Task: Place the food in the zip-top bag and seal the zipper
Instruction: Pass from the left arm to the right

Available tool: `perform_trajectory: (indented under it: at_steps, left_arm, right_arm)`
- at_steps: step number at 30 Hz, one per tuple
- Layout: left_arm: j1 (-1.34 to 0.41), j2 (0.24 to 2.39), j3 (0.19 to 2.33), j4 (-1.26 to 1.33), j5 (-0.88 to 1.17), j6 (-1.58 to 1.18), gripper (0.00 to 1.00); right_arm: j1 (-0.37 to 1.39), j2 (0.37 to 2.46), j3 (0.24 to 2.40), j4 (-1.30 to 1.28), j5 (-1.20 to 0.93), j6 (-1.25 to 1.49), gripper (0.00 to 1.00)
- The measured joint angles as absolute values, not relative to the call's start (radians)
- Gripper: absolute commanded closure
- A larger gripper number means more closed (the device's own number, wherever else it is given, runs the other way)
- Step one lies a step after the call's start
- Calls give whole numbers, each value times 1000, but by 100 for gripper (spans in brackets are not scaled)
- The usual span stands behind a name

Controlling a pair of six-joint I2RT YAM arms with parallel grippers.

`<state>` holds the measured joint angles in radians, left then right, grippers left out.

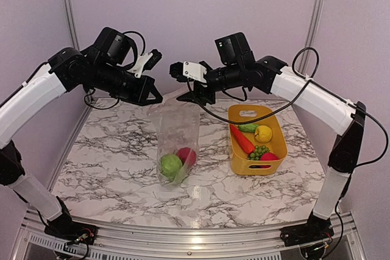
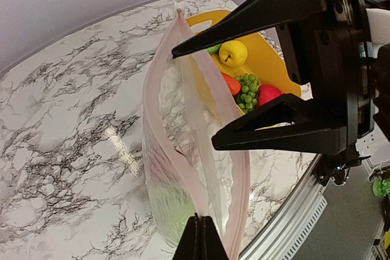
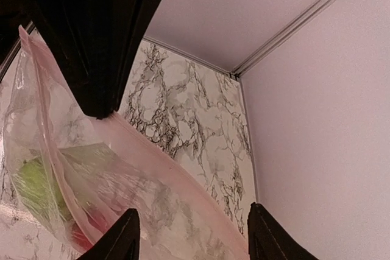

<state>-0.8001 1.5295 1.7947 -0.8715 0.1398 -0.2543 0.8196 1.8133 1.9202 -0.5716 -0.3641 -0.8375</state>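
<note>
Left jaws pinching zipper end, right jaws spread astride

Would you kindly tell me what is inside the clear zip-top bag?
A green apple and a red apple sit at the bottom of the zip-top bag. Crinkled plastic hides whether anything smaller lies behind them.
</note>
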Motion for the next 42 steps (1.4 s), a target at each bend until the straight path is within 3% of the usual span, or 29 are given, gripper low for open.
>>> perform_trajectory:
  at_steps: [16, 19, 25, 28, 29, 31, 33, 37, 42]
  left_arm:
    - [-806, 1502, 1756, -877, 88, -254, 100]
    - [-807, 1494, 1742, -867, 88, -254, 100]
    - [-807, 1477, 1725, -857, 88, -258, 100]
    - [-807, 1475, 1724, -856, 88, -266, 100]
    - [-807, 1475, 1723, -856, 87, -270, 95]
    - [-807, 1475, 1720, -855, 84, -280, 73]
    - [-807, 1476, 1718, -856, 77, -308, 62]
    - [-807, 1495, 1737, -859, 79, -361, 58]
    - [-805, 1567, 1785, -863, 127, -398, 61]
  right_arm:
    - [826, 1816, 1969, -809, -533, -1001, 49]
    - [837, 1823, 1982, -810, -511, -1015, 58]
    - [855, 1864, 2013, -810, -457, -1057, 97]
    - [862, 1874, 2013, -818, -432, -1082, 100]
    - [865, 1874, 2013, -821, -426, -1089, 100]
    - [871, 1874, 2013, -823, -413, -1101, 100]
    - [879, 1873, 2013, -823, -398, -1118, 100]
    - [908, 1865, 2011, -823, -368, -1155, 100]
    - [942, 1837, 2000, -824, -347, -1181, 100]
